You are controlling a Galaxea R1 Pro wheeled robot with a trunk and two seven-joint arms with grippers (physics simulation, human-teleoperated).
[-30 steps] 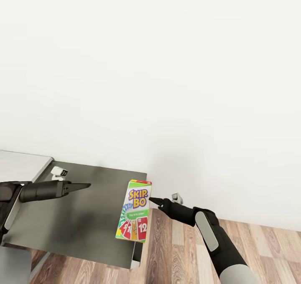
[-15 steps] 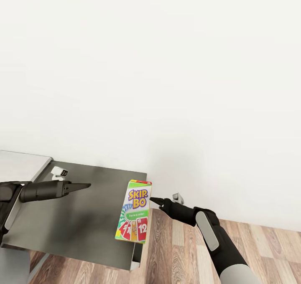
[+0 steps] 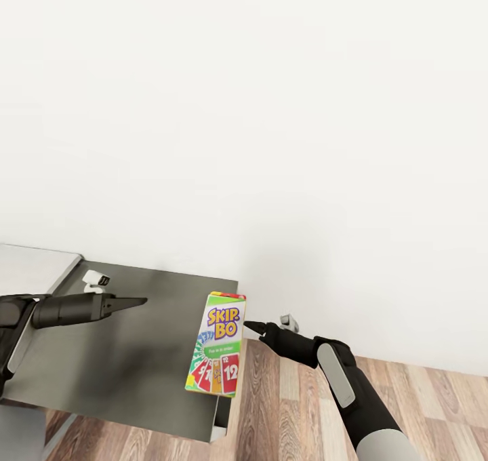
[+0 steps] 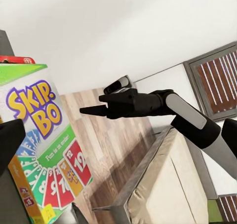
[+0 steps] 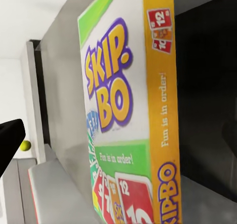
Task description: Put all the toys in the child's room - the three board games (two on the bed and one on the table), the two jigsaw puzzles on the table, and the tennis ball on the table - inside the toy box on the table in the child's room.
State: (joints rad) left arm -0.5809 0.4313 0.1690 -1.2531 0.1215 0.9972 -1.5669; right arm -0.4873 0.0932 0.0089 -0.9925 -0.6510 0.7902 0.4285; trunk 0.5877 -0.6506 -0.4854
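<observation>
The right gripper [image 3: 248, 325] pointed its tip at the right edge of the Skip-Bo box [image 3: 218, 344], just beside it or maybe touching; from where I stood I couldn't tell which. Fingers were wide apart, so open, nothing held. To do this step well, I'd judge it needed to line up the parted fingers first, then straddle the box's thin edge w/ one pad on the cover and one underneath, bc the box overhung the end of the dark grey table section [image 3: 135, 352] and a poke could tip it off onto the wood floor [image 3: 298, 407].

The right forearm came up from low right, angled toward the box, wrist roughly level w/ it.

The left gripper [image 3: 139, 302] hovered over the dark section, well apart from the box, pointing toward it, fingers also wide apart, holding nothing. Left arm reached in nearly horizontal from the left.

Box sat at the table's right end by the white wall [image 3: 271, 108]. In the right wrist view a small yellow-green ball [image 5: 24, 145], prob the tennis ball, showed far back.
</observation>
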